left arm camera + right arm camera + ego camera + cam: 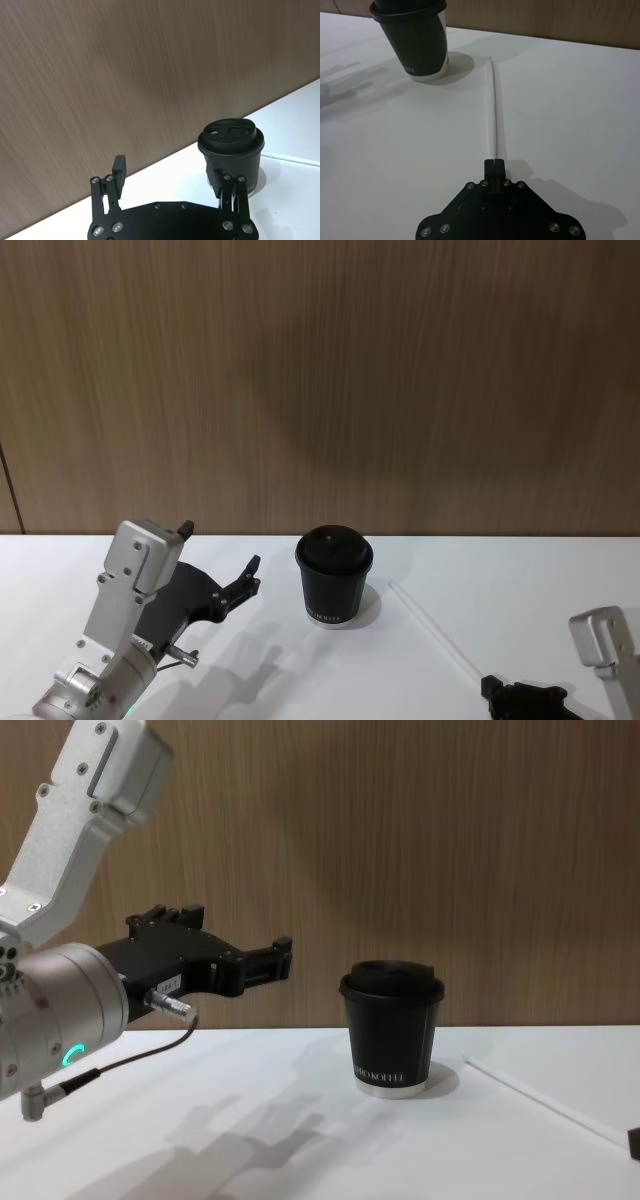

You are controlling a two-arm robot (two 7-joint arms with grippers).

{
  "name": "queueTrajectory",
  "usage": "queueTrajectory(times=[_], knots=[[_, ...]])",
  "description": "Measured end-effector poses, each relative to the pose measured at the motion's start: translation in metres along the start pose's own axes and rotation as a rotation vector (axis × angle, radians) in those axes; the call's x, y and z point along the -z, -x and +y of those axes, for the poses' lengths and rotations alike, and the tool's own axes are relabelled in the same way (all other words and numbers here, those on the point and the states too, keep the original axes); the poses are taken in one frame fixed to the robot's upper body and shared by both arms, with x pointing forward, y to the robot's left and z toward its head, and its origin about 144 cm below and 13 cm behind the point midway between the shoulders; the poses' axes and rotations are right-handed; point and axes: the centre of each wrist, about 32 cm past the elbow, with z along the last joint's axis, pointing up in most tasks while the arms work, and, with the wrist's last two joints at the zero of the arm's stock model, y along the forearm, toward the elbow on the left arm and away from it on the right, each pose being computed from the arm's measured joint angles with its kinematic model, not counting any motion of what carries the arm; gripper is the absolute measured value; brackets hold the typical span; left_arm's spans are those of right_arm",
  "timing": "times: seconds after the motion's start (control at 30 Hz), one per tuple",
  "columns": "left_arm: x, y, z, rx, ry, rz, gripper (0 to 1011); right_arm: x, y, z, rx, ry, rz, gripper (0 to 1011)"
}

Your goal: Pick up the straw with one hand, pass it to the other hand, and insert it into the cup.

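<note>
Two tools show in my head view: left tool (221,545) spread wide, raised left of the black lidded paper cup (335,575); thin white straw (432,630) flat on the white counter (500,570), right of the cup. Right wrist view: right tool (494,162) pinched narrow on the straw's far-from-cup end.

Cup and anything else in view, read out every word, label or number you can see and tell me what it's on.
On the cup: white lettering low on its side, seemingly "CHIDO KOFFEE"; the first word is too small to be sure.
No text on the straw, left gripper, right gripper or table.
</note>
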Motion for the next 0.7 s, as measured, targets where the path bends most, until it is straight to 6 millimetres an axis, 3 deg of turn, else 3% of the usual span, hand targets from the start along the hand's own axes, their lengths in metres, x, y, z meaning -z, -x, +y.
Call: queueTrajectory(times=[0.7], knots=[[0.000,0.000,0.000,0.000,0.000,0.000,1003,0.001,-0.009,0.005,0.121,-0.113,-0.036,0]])
